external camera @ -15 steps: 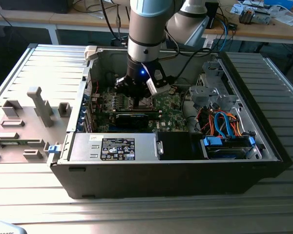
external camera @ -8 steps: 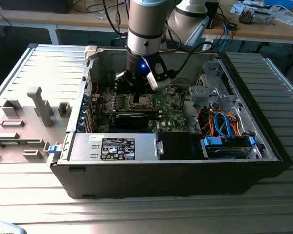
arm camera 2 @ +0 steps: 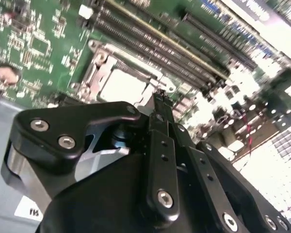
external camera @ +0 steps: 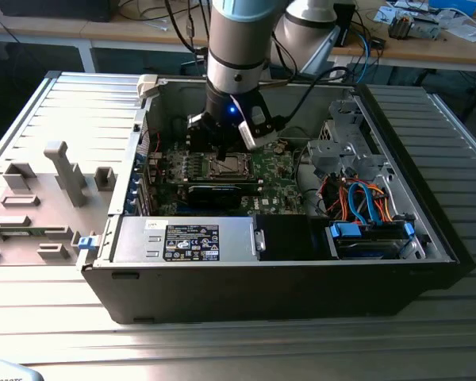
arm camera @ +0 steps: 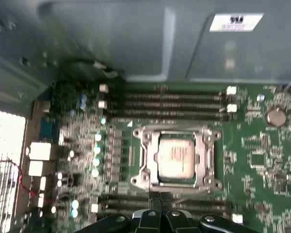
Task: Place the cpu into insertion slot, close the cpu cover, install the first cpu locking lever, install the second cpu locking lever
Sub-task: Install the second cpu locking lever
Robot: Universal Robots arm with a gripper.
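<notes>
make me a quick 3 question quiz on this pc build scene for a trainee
1. True or false: the cpu already lies in the insertion slot, framed by the cpu cover.
2. In the exterior view, the gripper hangs over: A) the grey ribbed panel beside the case, B) the green motherboard at the socket, C) the blue-tabbed drive bay.
3. Fill in: in the first wrist view, the long memory slots run along ____ sides of the socket.

Key: 1 true. 2 B. 3 two, one bank on each of two opposite sides.
</notes>
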